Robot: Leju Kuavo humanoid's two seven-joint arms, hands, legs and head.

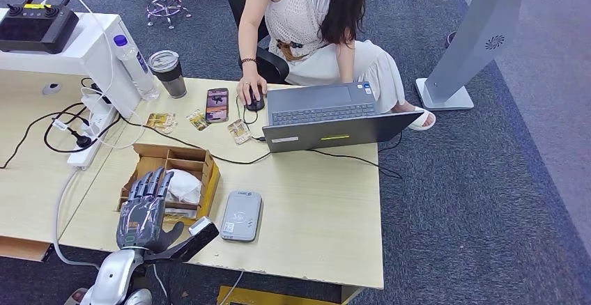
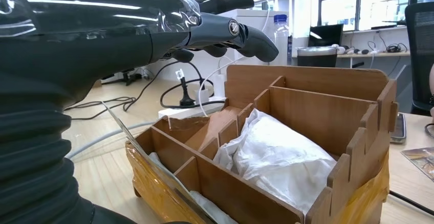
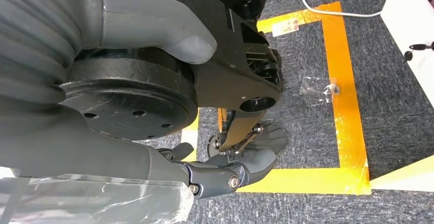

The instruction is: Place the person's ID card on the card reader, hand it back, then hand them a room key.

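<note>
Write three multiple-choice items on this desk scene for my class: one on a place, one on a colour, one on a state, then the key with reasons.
1. Where is the card reader?
A. right of the wooden box
B. on the laptop
C. under the bottle

2. What colour is the bottle cap?
A. red
B. blue
C. green

3. How is the left hand?
A. gripping a card
B. pressing the reader
C. open over the box, holding nothing

Key:
1 A: the reader lies on the table just beside the box.
2 B: the cap shows blue in head and left wrist views.
3 C: its fingers are stretched above the box with nothing in them.
</note>
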